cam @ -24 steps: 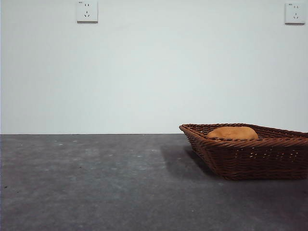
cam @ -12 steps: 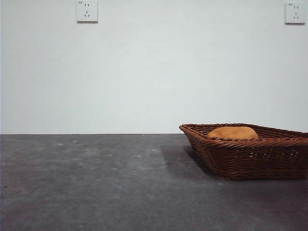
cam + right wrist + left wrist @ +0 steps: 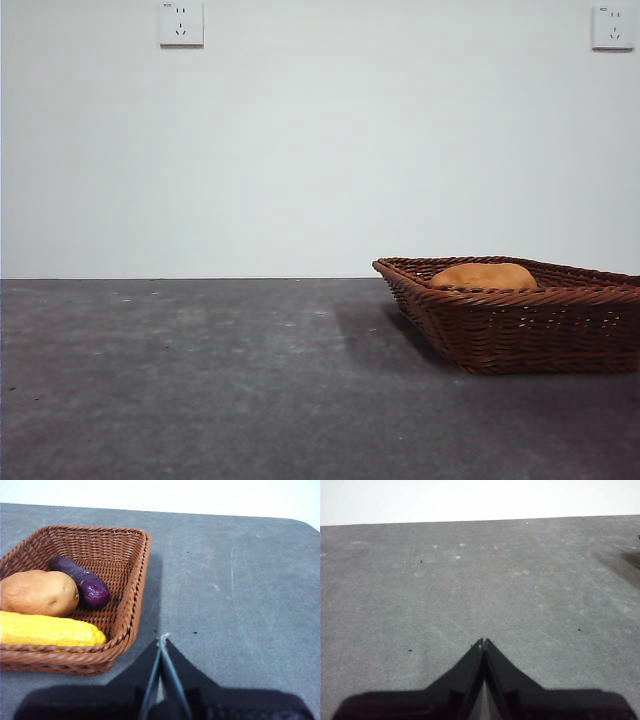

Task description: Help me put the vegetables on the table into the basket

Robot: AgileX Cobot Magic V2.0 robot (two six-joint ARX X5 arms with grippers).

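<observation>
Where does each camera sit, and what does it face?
Front: low at table height, facing the wall; basket with potato; no arm shows.
Left wrist: on the left arm, facing bare table; left end effector shut.
Right wrist: on the right arm, facing basket, potato, eggplant, yellow vegetable; right end effector shut.
Shared by front and right wrist: basket, potato.

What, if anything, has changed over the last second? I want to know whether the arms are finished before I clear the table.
Nothing visibly changed. In the front view the basket sits in the same spot on the table with the potato inside, and no arm enters the view in any of the frames.
</observation>
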